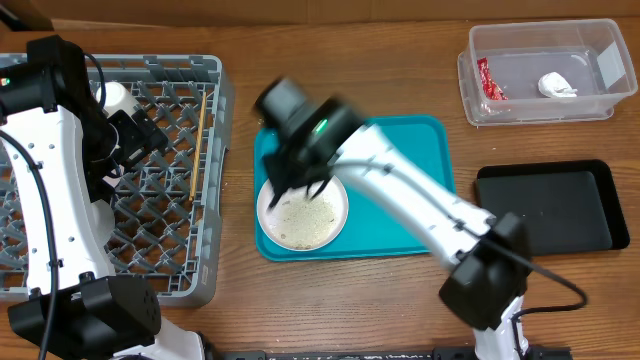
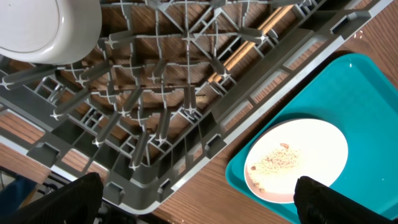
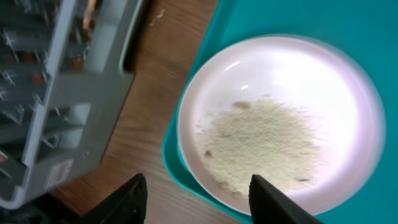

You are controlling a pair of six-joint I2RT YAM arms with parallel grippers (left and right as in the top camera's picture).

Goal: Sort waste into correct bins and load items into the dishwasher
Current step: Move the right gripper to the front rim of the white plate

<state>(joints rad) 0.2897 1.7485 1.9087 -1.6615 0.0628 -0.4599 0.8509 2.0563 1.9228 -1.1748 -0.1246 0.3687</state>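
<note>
Rack (image 1: 170,250) of grey lattice lies directly beneath the left gripper (image 1: 130,135), whose fingers (image 2: 68,199) are spread wide with nothing between them. A small white cup (image 1: 118,97) sits in the rack just beyond this gripper, and wooden chopsticks (image 1: 200,130) lie on the lattice to its right.

The right gripper (image 3: 199,199) hangs over the left edge of a teal tray (image 1: 420,150), just past the rack's side wall. Its fingers (image 3: 130,199) stand parted at the near rim of the large white plate (image 3: 280,74) as seen in its wrist view. Whether they touch that rim cannot be told. Loose food grains (image 3: 267,143) lie heaped on the plate just ahead of the fingertips.

Well to the right of this gripper, a clear tub (image 1: 600,40) holds a red wrapper (image 1: 487,80) and a crumpled white scrap (image 1: 557,86). A black tray (image 1: 555,205) sits beside the arm's base.
</note>
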